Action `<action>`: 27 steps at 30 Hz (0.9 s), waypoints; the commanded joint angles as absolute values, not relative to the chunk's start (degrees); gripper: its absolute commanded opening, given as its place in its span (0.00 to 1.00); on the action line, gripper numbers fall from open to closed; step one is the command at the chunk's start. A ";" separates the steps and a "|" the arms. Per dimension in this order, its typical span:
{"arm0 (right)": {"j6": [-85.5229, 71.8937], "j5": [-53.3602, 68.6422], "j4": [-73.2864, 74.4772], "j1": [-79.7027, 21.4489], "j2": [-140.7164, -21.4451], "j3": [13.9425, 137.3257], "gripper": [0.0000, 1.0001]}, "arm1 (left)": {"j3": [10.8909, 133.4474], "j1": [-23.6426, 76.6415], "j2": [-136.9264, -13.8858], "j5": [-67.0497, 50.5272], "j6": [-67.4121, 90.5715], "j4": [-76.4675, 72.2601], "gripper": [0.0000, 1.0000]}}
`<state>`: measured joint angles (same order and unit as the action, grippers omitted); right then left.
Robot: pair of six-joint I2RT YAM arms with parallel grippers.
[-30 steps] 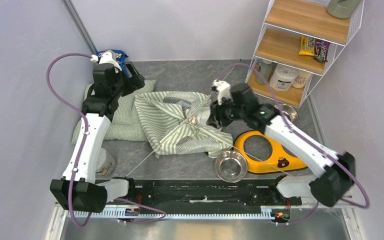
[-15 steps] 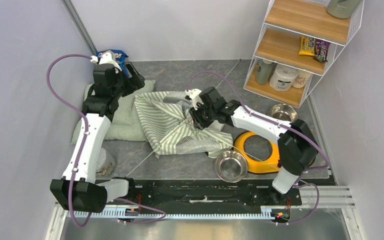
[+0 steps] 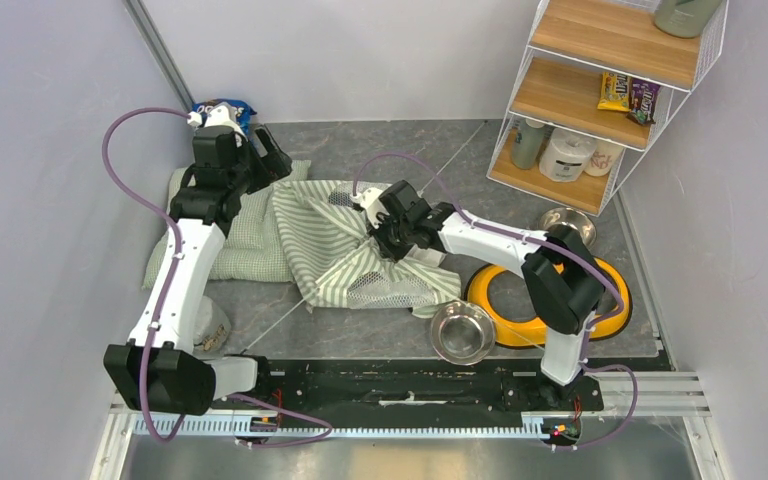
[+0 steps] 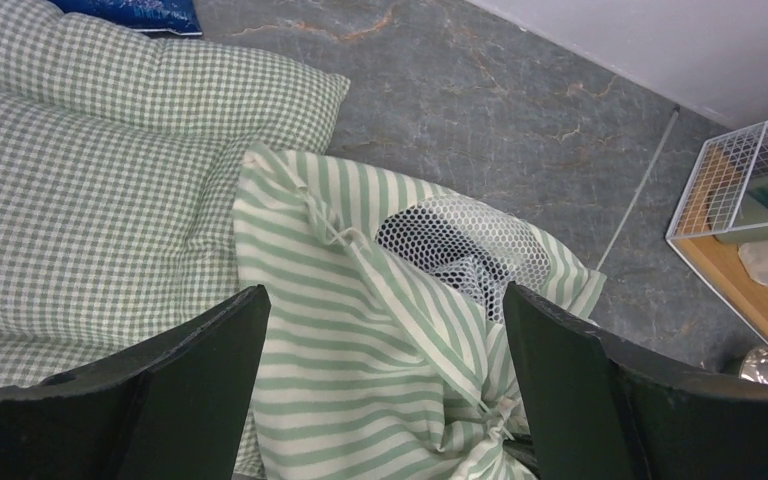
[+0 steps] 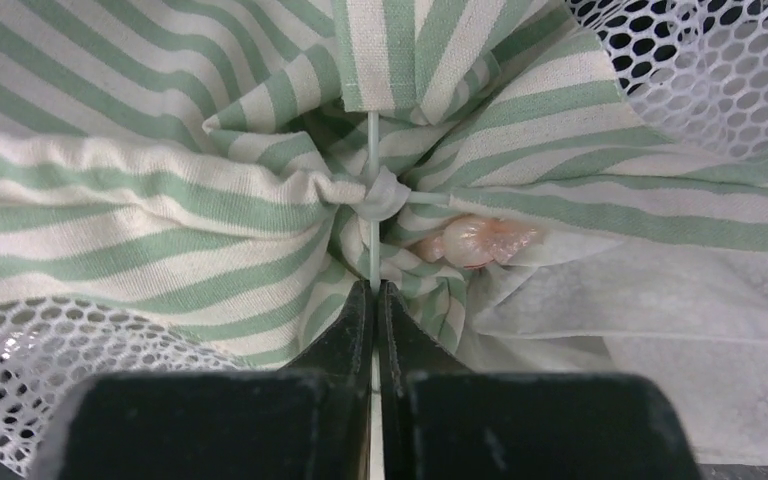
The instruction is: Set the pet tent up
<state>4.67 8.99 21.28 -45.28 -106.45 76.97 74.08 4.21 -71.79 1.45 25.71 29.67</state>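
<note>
The pet tent (image 3: 325, 240) lies collapsed on the grey floor, green-and-white striped cloth with white mesh panels, bunched to a knot at its middle. My right gripper (image 3: 386, 238) is down at that knot. In the right wrist view it (image 5: 374, 288) is shut on a thin white pole (image 5: 372, 150) that runs up through a white loop into the striped folds (image 5: 140, 190). My left gripper (image 3: 272, 156) hangs open above the tent's far left corner. Its wrist view shows the jaws (image 4: 385, 296) wide apart over the stripes (image 4: 360, 320), holding nothing.
A pale green checked cushion (image 3: 245, 225) lies under the tent's left edge. A yellow bowl holder (image 3: 520, 322) and a steel bowl (image 3: 462, 332) sit right of the tent, with another bowl (image 3: 560, 222) by the wire shelf (image 3: 600, 95). A blue bag (image 3: 222, 107) sits in the back corner.
My right arm swung left over the tent's middle and its jaws closed on the thin pole. The left arm shifted slightly and stayed open.
</note>
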 commanded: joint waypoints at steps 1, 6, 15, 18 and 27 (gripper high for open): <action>5.50 5.19 15.52 -46.26 -105.57 77.96 0.00 | 77.05 3.75 -72.08 2.04 26.06 28.98 0.93; 7.78 3.00 11.48 -47.44 -103.38 76.38 0.00 | 78.91 3.74 -71.84 2.37 25.62 29.62 0.93; 5.82 -2.46 1.59 -47.81 -97.87 73.39 0.00 | 81.06 3.70 -70.23 2.31 25.82 30.93 0.93; 5.14 -4.57 -0.68 -47.84 -96.24 72.29 0.00 | 81.52 3.71 -69.59 1.77 25.87 31.29 0.93; 0.17 -13.36 -1.11 -47.90 -97.64 75.32 0.00 | 81.59 3.76 -66.78 0.45 26.56 31.64 0.93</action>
<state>4.01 -7.22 3.22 -47.64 -98.19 72.31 79.13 3.95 -69.10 1.34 25.71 31.62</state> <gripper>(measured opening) 0.010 0.928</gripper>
